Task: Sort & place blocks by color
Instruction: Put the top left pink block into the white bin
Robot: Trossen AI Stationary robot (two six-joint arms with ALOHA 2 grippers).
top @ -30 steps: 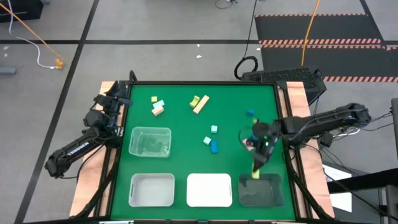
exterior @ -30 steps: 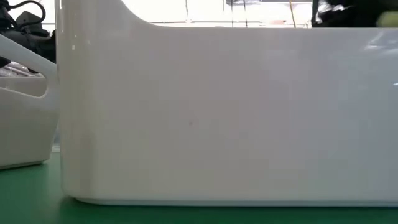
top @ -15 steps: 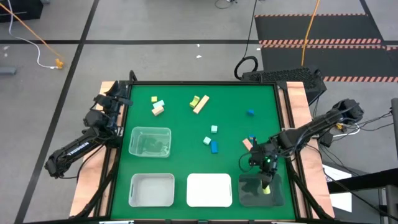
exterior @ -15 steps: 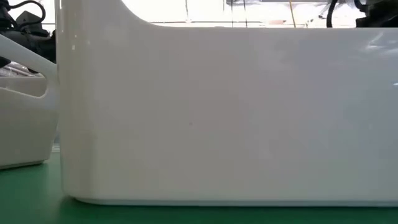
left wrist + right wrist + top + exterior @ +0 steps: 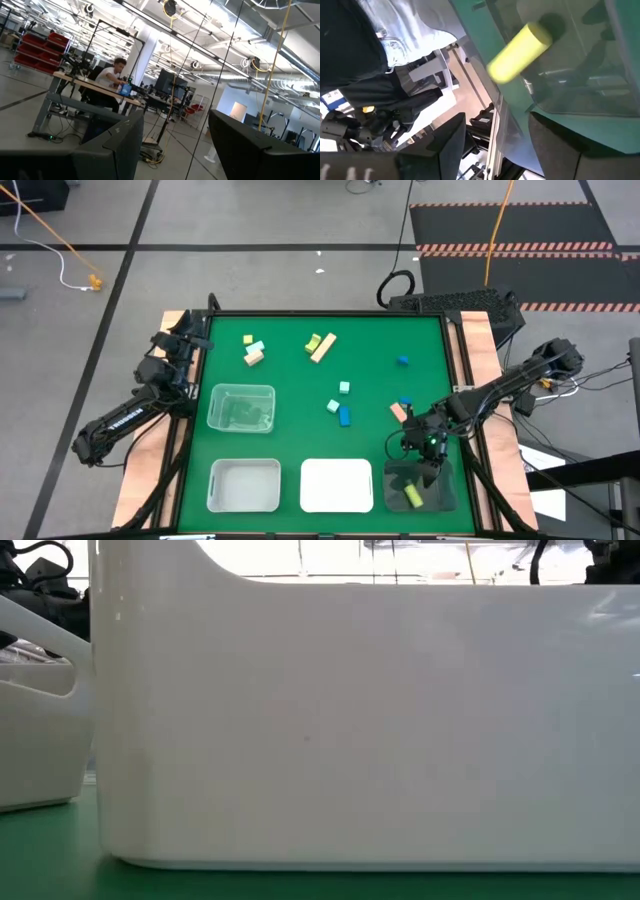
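Note:
My right gripper (image 5: pixel 428 457) (image 5: pixel 495 122) hovers open over the far end of the dark tray (image 5: pixel 442 485) at the table's near right. A yellow-green bar (image 5: pixel 413 496) (image 5: pixel 520 52) is falling loose into the tray, just past the fingers and apart from them. Other blocks lie on the green mat: yellow-green (image 5: pixel 247 338), mint (image 5: pixel 256 347) and tan (image 5: pixel 253 357) at far left, a yellow-green block (image 5: pixel 314 342) against a tan bar (image 5: pixel 323 348), mint, mint (image 5: pixel 344 387), blue (image 5: pixel 345 416), blue (image 5: pixel 402 361), blue, tan (image 5: pixel 399 412). My left gripper (image 5: pixel 190 340) (image 5: pixel 175 120) waits open at the far left edge.
A clear tray (image 5: pixel 241 408) sits left of centre. Two white trays (image 5: pixel 244 485) (image 5: pixel 337 485) line the near edge beside the dark one. The low view is filled by a white tray wall (image 5: pixel 350 720). Wooden rails border the mat; open mat lies mid-table.
My right gripper has moved from the mat near the tan and blue blocks toward the near edge, over the dark tray, carrying the yellow-green bar hanging below it. The bar has since dropped out of it and is still falling into the tray.

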